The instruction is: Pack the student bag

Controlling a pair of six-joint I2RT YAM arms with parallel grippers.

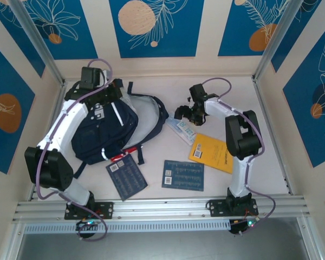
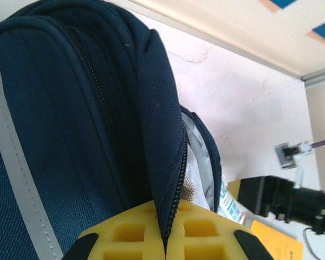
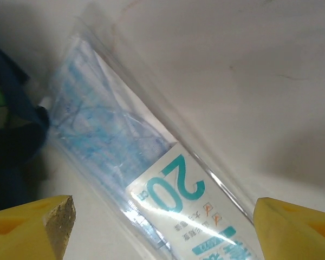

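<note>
top view, lower centre: a tilted blue booklet (image 1: 126,176) and a level blue booklet (image 1: 183,174) are recorded lying side by side, apart. to the right and slightly higher, a yellow book (image 1: 212,153) is noted. above it, near frame centre, a clear packet (image 1: 180,129) lies slanted. in the right wrist view the packet shows teal print, and the right gripper (image 3: 165,227) is found released, its yellow fingers (image 3: 32,227) spread wide at either lower corner. contact with the packet cannot be told. the student bag (image 1: 105,132) is located at centre left, its main compartment unzipped, with the tilted booklet just beside its lower edge. in the left wrist view the left gripper (image 2: 165,241) is found clenched on the bag's zipper edge.
</note>
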